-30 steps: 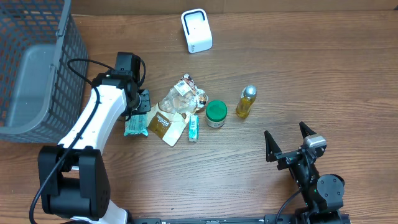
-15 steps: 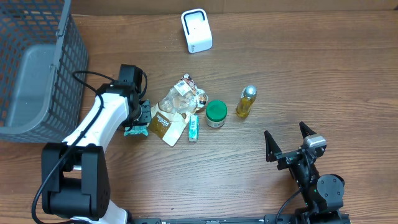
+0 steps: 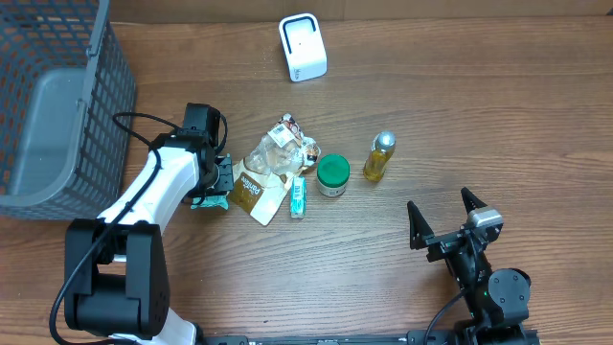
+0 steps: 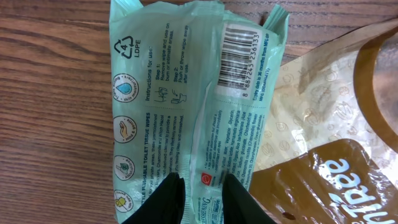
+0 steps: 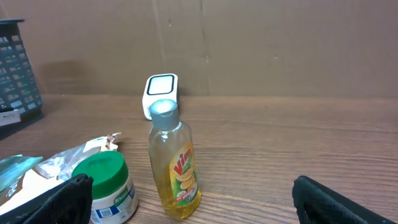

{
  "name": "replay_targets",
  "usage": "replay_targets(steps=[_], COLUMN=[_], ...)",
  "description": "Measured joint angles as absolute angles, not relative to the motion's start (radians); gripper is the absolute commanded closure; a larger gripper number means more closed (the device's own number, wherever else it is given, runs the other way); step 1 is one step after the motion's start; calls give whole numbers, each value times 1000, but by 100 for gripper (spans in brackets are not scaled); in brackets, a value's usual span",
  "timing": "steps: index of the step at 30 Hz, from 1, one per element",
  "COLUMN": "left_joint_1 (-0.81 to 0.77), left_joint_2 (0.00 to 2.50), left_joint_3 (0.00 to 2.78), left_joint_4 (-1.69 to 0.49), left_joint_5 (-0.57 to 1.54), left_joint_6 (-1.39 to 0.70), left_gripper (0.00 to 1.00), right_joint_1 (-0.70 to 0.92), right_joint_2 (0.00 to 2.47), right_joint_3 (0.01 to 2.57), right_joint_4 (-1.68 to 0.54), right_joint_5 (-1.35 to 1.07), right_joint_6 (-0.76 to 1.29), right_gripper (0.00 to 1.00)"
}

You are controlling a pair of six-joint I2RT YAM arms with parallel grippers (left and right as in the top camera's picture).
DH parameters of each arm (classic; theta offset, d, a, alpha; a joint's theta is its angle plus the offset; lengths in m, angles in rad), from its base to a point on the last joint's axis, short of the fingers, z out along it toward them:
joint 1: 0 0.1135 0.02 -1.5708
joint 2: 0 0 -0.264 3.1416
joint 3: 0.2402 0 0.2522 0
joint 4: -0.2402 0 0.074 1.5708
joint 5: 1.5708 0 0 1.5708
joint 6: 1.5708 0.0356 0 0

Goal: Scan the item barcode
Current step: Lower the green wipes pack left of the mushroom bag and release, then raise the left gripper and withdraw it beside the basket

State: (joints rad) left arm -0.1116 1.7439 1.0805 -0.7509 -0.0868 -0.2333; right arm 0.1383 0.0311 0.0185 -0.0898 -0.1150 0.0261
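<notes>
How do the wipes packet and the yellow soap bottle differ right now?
The wipes packet lies flat, barcode up, under the left gripper; the soap bottle stands upright, untouched. The packet is teal and touches the brown pouch; the bottle is yellow and stands apart. Both rest on the table.

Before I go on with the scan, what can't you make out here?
- Overhead: wipes pack mostly hidden under the left gripper.
- Left wrist: pack's lower end cut off by the frame; whether the fingers pinch its seam is unclear.
- Right wrist: green-lidded jar cut off at the bottom edge.
</notes>
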Motion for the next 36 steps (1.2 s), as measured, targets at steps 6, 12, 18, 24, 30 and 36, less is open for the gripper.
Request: replay_targets(steps=[6,12,18,24,30,36], left_joint_1=[-112,-112,-112,-112,-112,-89], left_joint_2=[1744,1744,1744,1746,1752,1752], left_joint_3=[1066,1037,1033,1129,1431,1628], left_joint_4=[-739,-706,-702,-815,-944,-1030], left_joint_5=[-87,-87,-87,-87,-102,-126], left_joint_6=[-233,-233,-233,-226,-223,-209], left_gripper=[76,75,76,73,69,64], right_joint_1=[138,138,138,138,138,138], right_joint_2=[31,31,31,31,31,31], right_joint_3=[19,19,19,19,19,19], right_joint_4=[-90,-89,-89,-90,-89,-90], right_joint_5=[-115,-115,-115,-115,-115,-115], right_joint_6=[26,26,26,26,26,26], right_gripper=[0,0,0,0,0,0])
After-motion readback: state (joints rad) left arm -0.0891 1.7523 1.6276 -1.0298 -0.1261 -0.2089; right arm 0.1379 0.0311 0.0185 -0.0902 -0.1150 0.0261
